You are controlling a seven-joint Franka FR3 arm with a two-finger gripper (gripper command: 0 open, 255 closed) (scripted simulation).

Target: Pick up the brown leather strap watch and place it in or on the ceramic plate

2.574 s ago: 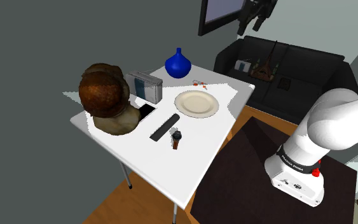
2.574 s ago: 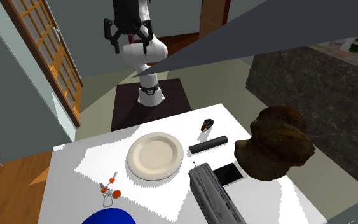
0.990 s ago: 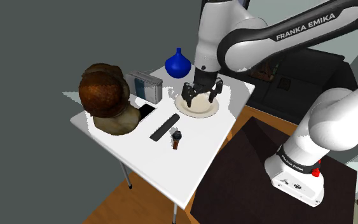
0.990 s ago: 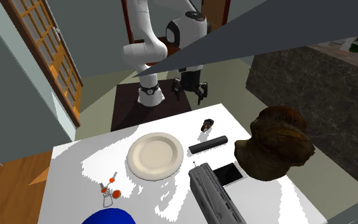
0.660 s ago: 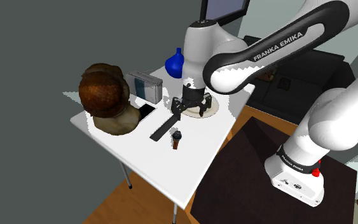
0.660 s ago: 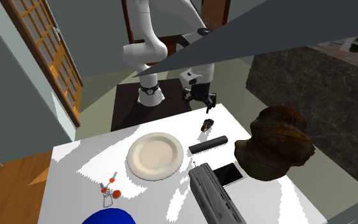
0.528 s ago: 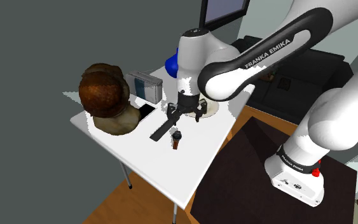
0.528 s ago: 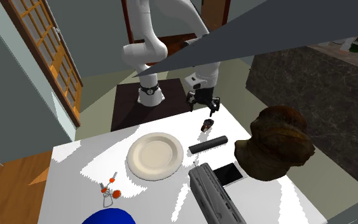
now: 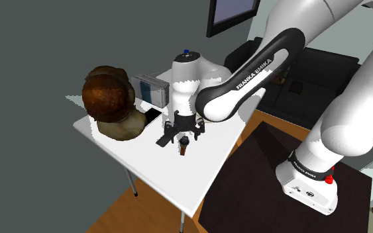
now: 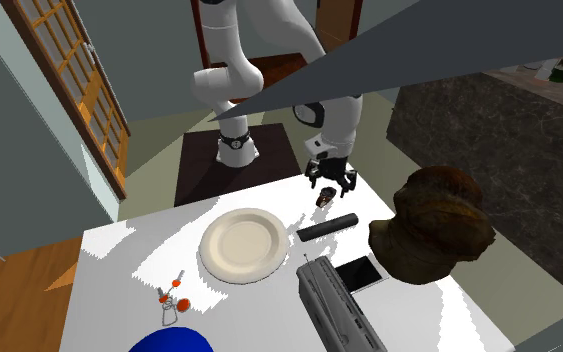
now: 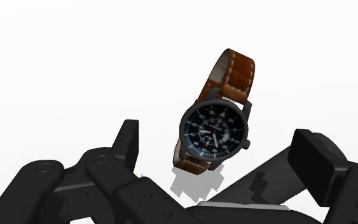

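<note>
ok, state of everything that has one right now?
gripper: open, low over the watch, fingers either side, not touching it
watch: on the table, face up, not gripped
plate: empty
black remote: lying flat, apart from the watch

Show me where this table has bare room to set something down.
The widest bare patch is the table corner past the watch, toward the shoulder view's bottom. Another lies between the plate and the table edge at the second exterior view's left. It is crowded around the remote, phone, grey box and brown bust.
</note>
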